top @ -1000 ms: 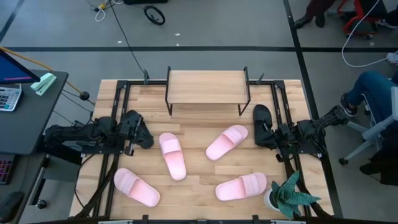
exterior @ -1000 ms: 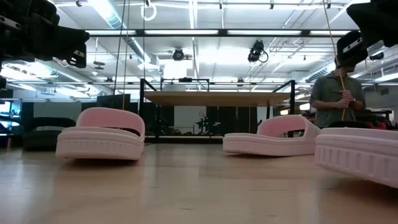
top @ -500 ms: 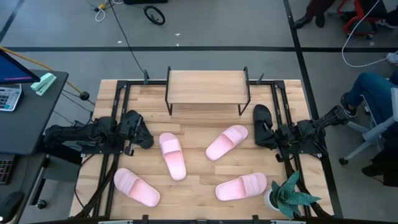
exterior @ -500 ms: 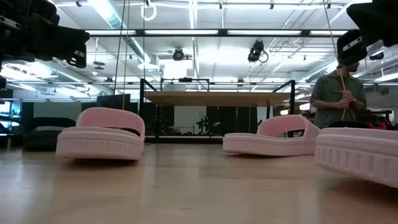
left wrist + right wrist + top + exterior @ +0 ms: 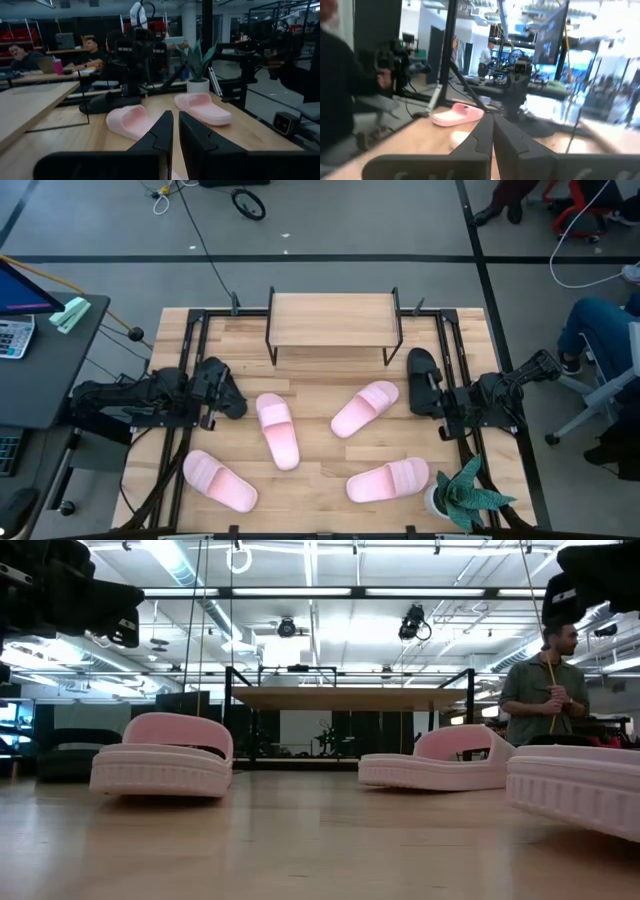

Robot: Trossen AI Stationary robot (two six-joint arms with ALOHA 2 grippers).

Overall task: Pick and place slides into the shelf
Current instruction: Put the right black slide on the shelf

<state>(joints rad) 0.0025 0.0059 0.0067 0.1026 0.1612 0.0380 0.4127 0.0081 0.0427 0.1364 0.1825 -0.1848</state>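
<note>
Left gripper (image 5: pixel 238 406) hovers at the table's left edge, fingers pressed together on nothing, as its wrist view shows (image 5: pixel 172 145). Right gripper (image 5: pixel 420 395) mirrors it at the right edge, likewise pinched closed and empty (image 5: pixel 492 135).

Slides: four pink ones lie on the table (image 5: pixel 320 480); none on the shelf (image 5: pixel 333 318) yet.
- Pink slide 1 (image 5: pixel 278 430): just inboard of left gripper, long axis nearly fore-aft, slight tilt.
- Pink slide 2 (image 5: pixel 219 480): nearer the table's front on the left arm's side, lying diagonal.
- Pink slide 3 (image 5: pixel 364 408): near right gripper, diagonal, one end aimed toward the shelf's right leg.
- Pink slide 4 (image 5: pixel 388 479): front right, next to the plant (image 5: pixel 462 492), long axis nearly crosswise.
- Black slide (image 5: pixel 422 366): touching or just beside right gripper, long axis fore-aft. A second dark one lies under the left gripper.

Handling, judged: foam, so light, soft, springy, not fragile. Strap arch looks the best hold; a sole-edge pinch would squash and may slip. Shelf stands beyond both grippers, centred.
</note>
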